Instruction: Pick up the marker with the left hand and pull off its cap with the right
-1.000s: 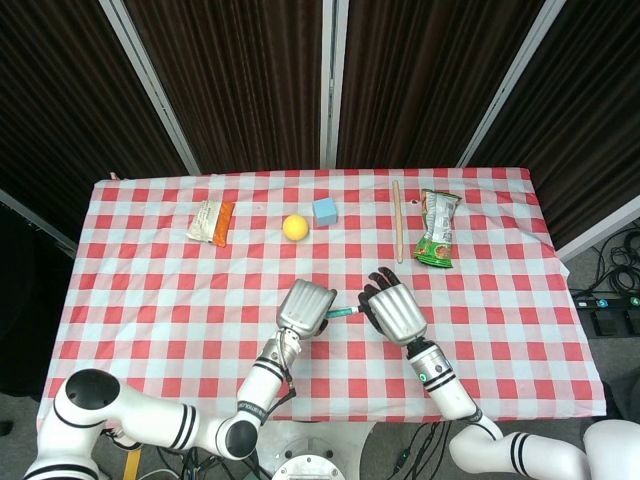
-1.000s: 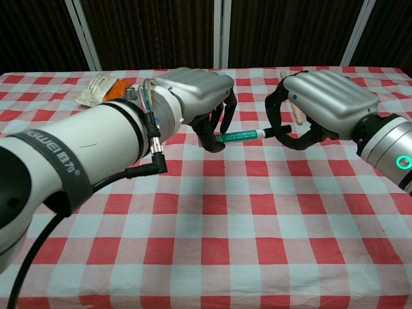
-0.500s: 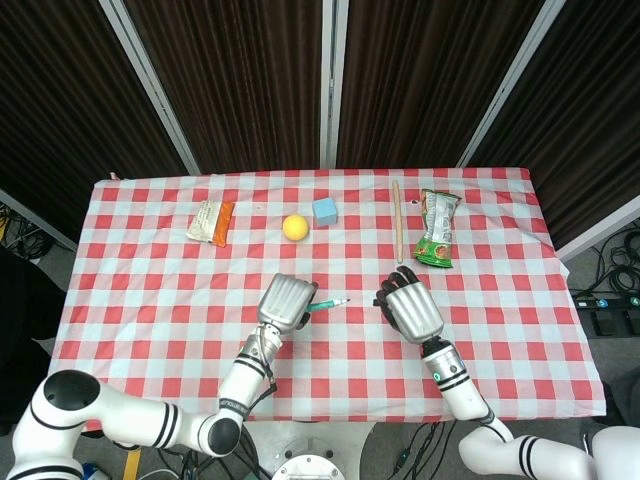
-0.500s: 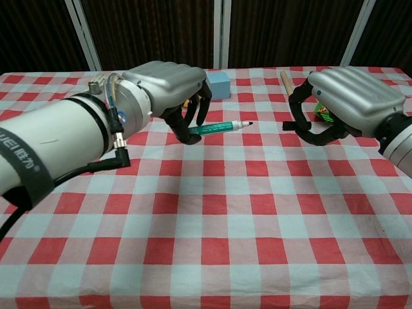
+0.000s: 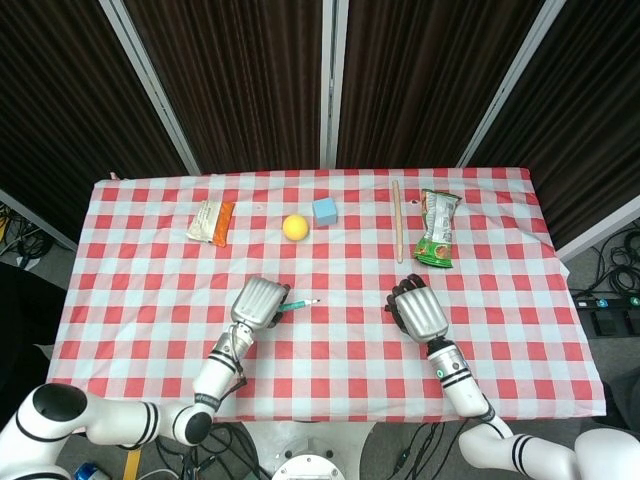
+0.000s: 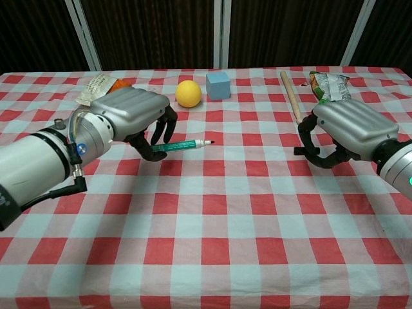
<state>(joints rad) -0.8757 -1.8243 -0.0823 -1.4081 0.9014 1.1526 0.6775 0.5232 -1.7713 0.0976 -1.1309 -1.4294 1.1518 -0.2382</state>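
Note:
My left hand (image 5: 258,303) (image 6: 129,116) grips the green marker (image 5: 295,305) (image 6: 180,146) by its rear end, low over the checked tablecloth. The barrel points right, and its bare white neck and dark tip show. My right hand (image 5: 420,312) (image 6: 347,129) hangs well to the right of the marker with its fingers curled in. It pinches the small black cap (image 6: 300,151) at its fingertips. In the head view the cap is hidden under that hand.
At the back lie a yellow ball (image 5: 294,227), a blue cube (image 5: 324,211), a wooden stick (image 5: 397,220), a green snack bag (image 5: 437,229) and an orange-white packet (image 5: 211,221). The snack bag (image 6: 328,84) lies just behind my right hand.
The cap has come off the marker. My left hand moved left and down with the marker; my right hand drew away to the right with the cap.

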